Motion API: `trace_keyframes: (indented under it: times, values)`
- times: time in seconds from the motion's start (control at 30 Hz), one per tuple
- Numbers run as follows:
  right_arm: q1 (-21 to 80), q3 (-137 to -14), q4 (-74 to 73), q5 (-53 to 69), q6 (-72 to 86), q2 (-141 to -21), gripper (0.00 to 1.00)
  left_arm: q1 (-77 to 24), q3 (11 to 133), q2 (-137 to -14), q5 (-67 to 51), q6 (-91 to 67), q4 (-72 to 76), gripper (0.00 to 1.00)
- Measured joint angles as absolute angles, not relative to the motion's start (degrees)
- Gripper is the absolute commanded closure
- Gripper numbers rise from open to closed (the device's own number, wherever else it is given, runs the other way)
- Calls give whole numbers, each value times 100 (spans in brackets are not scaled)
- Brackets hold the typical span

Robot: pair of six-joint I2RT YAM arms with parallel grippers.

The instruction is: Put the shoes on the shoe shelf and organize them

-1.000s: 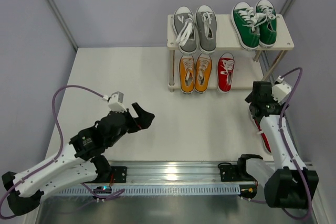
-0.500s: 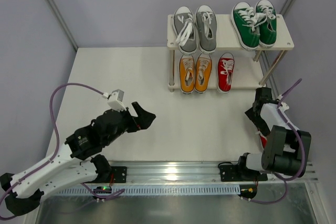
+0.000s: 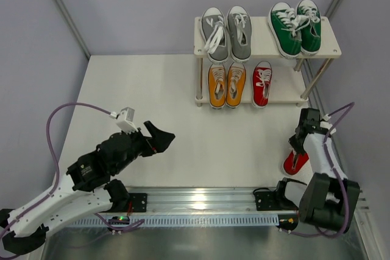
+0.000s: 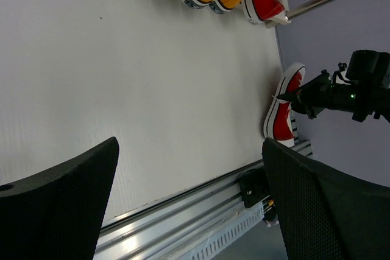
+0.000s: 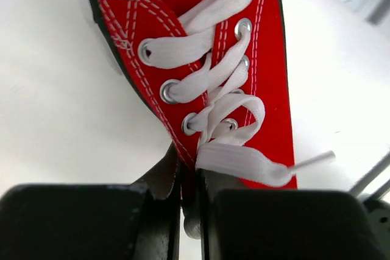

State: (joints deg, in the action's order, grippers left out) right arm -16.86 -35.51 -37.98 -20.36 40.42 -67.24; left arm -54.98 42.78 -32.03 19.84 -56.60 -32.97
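The shoe shelf (image 3: pixel 262 39) stands at the back right. Its top board carries a grey pair (image 3: pixel 226 32) and a green pair (image 3: pixel 295 27). Below sit an orange pair (image 3: pixel 226 84) and one red shoe (image 3: pixel 262 82). A second red shoe (image 3: pixel 294 162) lies on the table by the right edge, toe toward the arms' bases. My right gripper (image 3: pixel 303 145) is over its heel end. In the right wrist view this gripper (image 5: pixel 190 172) is shut on the side wall of the red shoe (image 5: pixel 207 41), beside the white laces. My left gripper (image 3: pixel 161 137) hangs open and empty over the table's left middle.
A metal rail (image 3: pixel 201 202) runs along the near edge between the arm bases. A slanted frame pole (image 3: pixel 317 80) passes beside the shelf's right posts. Grey walls close in the table at left, back and right. The left wrist view shows the loose red shoe (image 4: pixel 283 111) and the right arm (image 4: pixel 341 94).
My right gripper has dropped toward the near edge and shut on the loose red shoe, which now shows left of the arm. The left arm has drawn back slightly, still open.
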Motion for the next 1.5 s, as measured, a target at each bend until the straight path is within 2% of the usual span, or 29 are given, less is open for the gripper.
trace_keyframes:
  times: [0.2,0.27,0.37,0.5,0.63,0.73,0.87,0.9,0.93,1.0,1.03,1.07,1.1,1.3,1.5]
  values:
    - [-1096,-3354,-4136,-532,3848,-4567,96,-5498,4187,-3063,2045,-5710,-3391,4]
    - [-711,-3280,-4244,106,3706,-4178,96,-5498,4178,-3020,2071,-5723,-3448,4]
    - [410,-3203,-4383,786,3590,-4136,96,-5498,4174,-2908,2130,-5787,-3485,4]
    - [2493,-3199,-4574,1201,3546,-4615,96,-5498,4174,-2799,2217,-5808,-3575,4]
    - [3852,-3544,-4657,1153,3330,-5704,96,-5498,4174,-2689,2340,-5835,-3736,4]
    - [4480,-4333,-4713,832,3030,-6871,96,-5498,4174,-2541,2447,-5857,-3844,5]
    - [4803,-5334,-4165,683,2639,-8071,96,-5498,4178,-2357,2615,-5927,-4016,5]
    - [4856,-5579,-4040,655,2561,-8296,90,-5498,4189,-2309,2668,-5942,-4095,5]
    - [4925,-5892,-3942,598,2512,-8552,64,-5498,4202,-2270,2722,-5955,-4154,5]
    - [5037,-6366,-3830,462,2460,-8917,48,-5498,4246,-2215,2812,-5964,-4272,5]
    - [5127,-6593,-3701,370,2423,-9083,25,-5498,4278,-2191,2851,-5968,-4338,5]
    - [5207,-6713,-3605,327,2473,-9166,16,-5498,4307,-2171,2884,-5975,-4383,5]
    - [5295,-6781,-3505,266,2464,-9205,2,-5498,4338,-2143,2923,-5983,-4434,5]
    - [5708,-6539,-3148,45,2648,-9017,0,-5498,4392,-1999,3079,-6010,-4628,5]
    - [5752,-4980,-2731,-685,2683,-7135,0,-5498,4392,-2040,3146,-5981,-4665,5]
